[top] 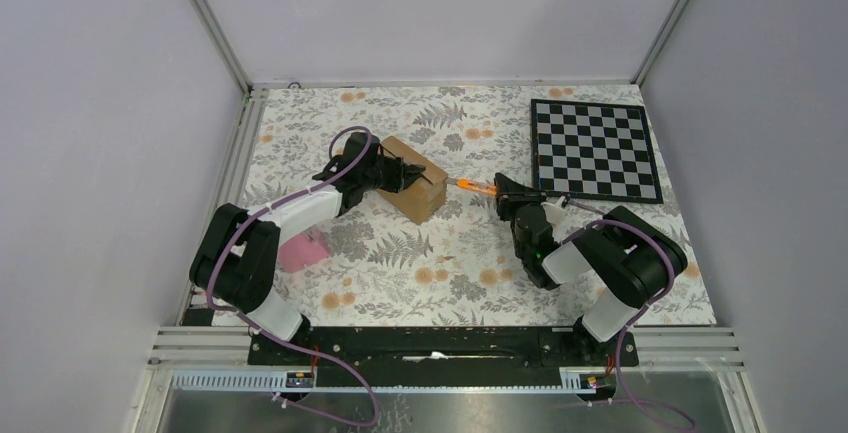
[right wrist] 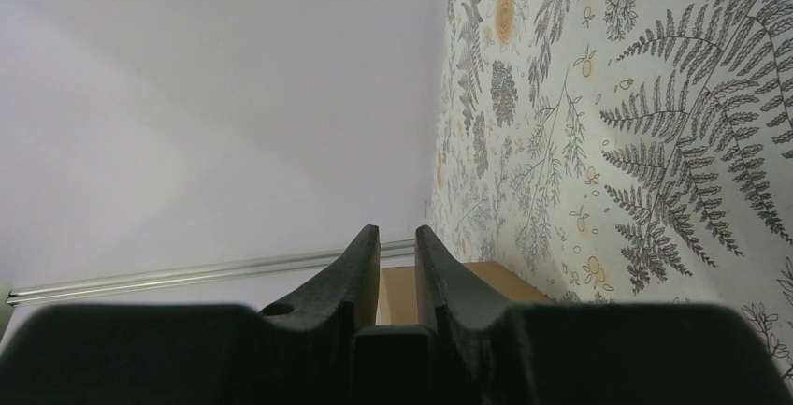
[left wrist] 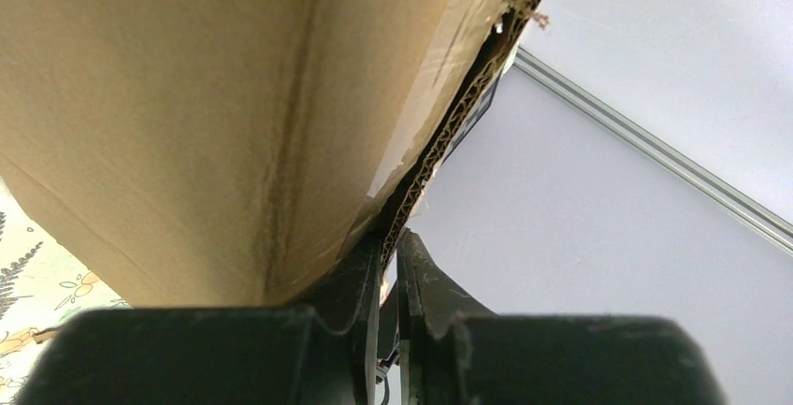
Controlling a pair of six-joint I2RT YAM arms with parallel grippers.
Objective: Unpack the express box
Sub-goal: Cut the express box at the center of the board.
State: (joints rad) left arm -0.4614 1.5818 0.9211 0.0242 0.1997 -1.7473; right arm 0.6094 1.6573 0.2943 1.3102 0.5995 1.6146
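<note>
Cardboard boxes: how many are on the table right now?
1. The express box sits left of centre on the table, left gripper shut on its flap edge, cutter in the right gripper pointing at it. None other shows, though the arms may hide something.

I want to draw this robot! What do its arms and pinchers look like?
The left arm and right arm have black joints and white shells. A purple cable loops along each. The left gripper and right gripper each have two black pointed fingers.
</note>
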